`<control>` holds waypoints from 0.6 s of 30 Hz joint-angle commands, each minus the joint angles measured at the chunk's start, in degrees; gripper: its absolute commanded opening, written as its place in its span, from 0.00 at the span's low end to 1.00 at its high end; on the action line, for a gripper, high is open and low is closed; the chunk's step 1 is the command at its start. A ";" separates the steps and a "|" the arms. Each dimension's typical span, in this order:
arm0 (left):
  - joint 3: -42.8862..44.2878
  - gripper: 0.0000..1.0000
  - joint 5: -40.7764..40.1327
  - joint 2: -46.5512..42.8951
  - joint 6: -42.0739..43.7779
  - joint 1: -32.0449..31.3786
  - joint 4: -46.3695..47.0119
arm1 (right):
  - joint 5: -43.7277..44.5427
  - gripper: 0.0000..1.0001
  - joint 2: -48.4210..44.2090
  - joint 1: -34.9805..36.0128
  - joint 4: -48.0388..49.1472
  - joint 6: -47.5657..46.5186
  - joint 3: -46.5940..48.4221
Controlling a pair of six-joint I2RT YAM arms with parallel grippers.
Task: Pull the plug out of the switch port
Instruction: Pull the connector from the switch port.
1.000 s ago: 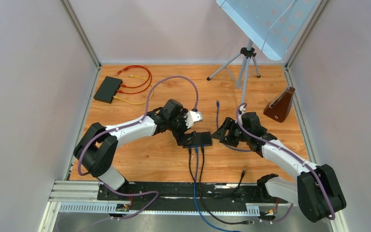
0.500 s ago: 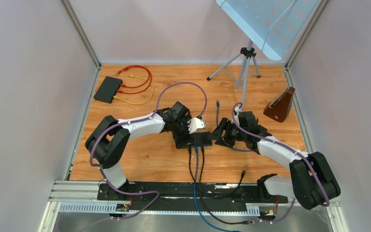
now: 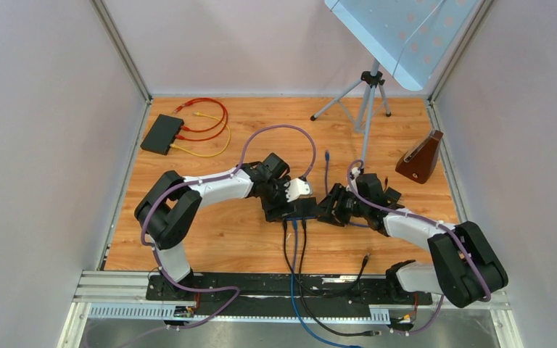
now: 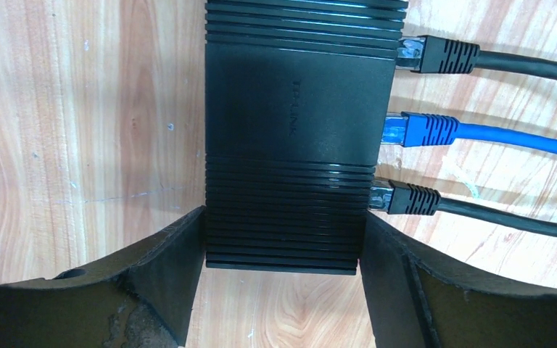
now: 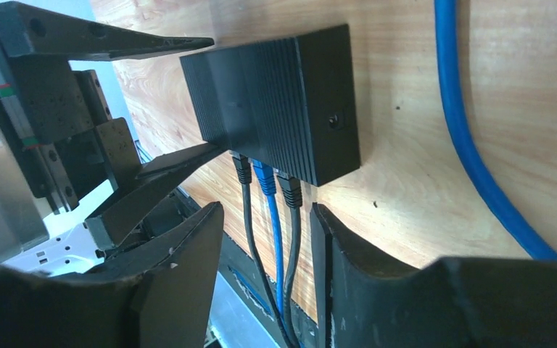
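A black switch (image 3: 304, 208) lies mid-table with three plugs in its near side: a black plug (image 4: 442, 56), a blue plug (image 4: 424, 130) and another black plug (image 4: 410, 198). My left gripper (image 4: 283, 226) is closing on the switch's left end, one finger beside each long side. Just right of the switch, my right gripper (image 5: 267, 210) stands open. Through the gap between its fingers I see the three cables (image 5: 265, 239) trailing from the ports (image 5: 263, 176), with nothing touching either finger. In the top view the left gripper (image 3: 281, 210) and right gripper (image 3: 331, 209) flank the switch.
A second black box (image 3: 162, 134) with red and yellow cables (image 3: 207, 119) sits at the back left. A tripod (image 3: 366, 94) and a brown wooden block (image 3: 419, 158) stand at the back right. A loose blue cable (image 5: 464, 130) lies behind the right gripper. The black rail (image 3: 261, 286) runs along the near edge.
The left gripper came down over the switch's end and its jaws narrowed around it. The right gripper moved left, closer to the switch, and its jaws narrowed a little.
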 commanded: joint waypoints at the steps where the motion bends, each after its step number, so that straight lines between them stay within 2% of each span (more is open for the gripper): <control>1: 1.60 0.79 0.41 -0.05 0.70 -0.85 -1.35 | -0.44 0.45 1.08 0.91 6.01 4.72 -1.66; 7: 0.90 0.77 1.15 -0.65 -1.09 -2.26 -0.40 | 3.78 0.39 2.77 2.96 11.86 11.66 -4.96; 10: 0.85 0.76 1.38 0.05 -1.64 -2.55 -0.31 | 4.54 0.37 5.45 3.35 17.80 14.70 -7.49; 13: 0.96 0.76 1.18 0.51 -2.05 -2.62 -0.63 | 5.04 0.37 7.96 4.21 24.62 17.18 -9.86; 18: 1.10 0.75 1.05 0.65 -2.18 -2.62 -0.73 | 7.54 0.37 11.48 5.53 30.31 19.07 -10.69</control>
